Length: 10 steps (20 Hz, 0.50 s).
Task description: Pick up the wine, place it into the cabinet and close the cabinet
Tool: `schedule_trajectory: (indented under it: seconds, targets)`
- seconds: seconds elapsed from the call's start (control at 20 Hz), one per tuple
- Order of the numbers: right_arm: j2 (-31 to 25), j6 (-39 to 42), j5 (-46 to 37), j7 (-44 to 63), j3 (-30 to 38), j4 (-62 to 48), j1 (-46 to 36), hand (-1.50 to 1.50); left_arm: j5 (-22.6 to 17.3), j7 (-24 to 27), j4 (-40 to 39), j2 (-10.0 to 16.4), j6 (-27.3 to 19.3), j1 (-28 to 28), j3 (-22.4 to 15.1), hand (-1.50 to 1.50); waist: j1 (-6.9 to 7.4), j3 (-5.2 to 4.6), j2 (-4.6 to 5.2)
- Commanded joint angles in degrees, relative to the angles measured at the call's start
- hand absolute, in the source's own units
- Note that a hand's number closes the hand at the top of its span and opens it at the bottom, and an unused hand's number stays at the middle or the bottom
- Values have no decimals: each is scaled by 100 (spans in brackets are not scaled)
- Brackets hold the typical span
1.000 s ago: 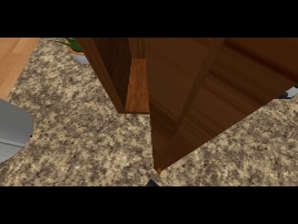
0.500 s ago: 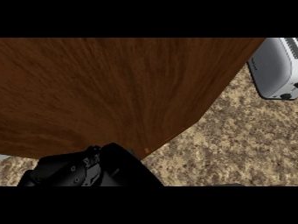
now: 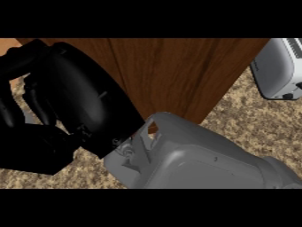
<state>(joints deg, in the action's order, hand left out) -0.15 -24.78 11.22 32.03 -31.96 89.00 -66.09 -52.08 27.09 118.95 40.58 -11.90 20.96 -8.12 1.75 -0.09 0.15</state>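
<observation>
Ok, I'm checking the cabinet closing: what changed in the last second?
First the wooden cabinet door, ajar a second ago, came to span the view; then the right hand rose from the lower edge across it, grey forearm following. The toaster kept its place over the last half second.

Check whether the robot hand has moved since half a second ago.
Yes. The robot hand has climbed upward over the cabinet door's left side; the toaster holds its spot.
</observation>
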Motion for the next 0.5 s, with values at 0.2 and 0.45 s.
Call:
schedule_trajectory:
  seconds: [0.2,0.45]
  targets:
    - [-147,771,253,-559,1082,-1404,-517,150,-54,-499,373,-32,-272,-74,354,-150,-73,11,-2]
    - [2,1131,97,-1375,1185,-2357,-336,150,330,-72,-269,-333,351,52,245,-150,-52,3,-1]
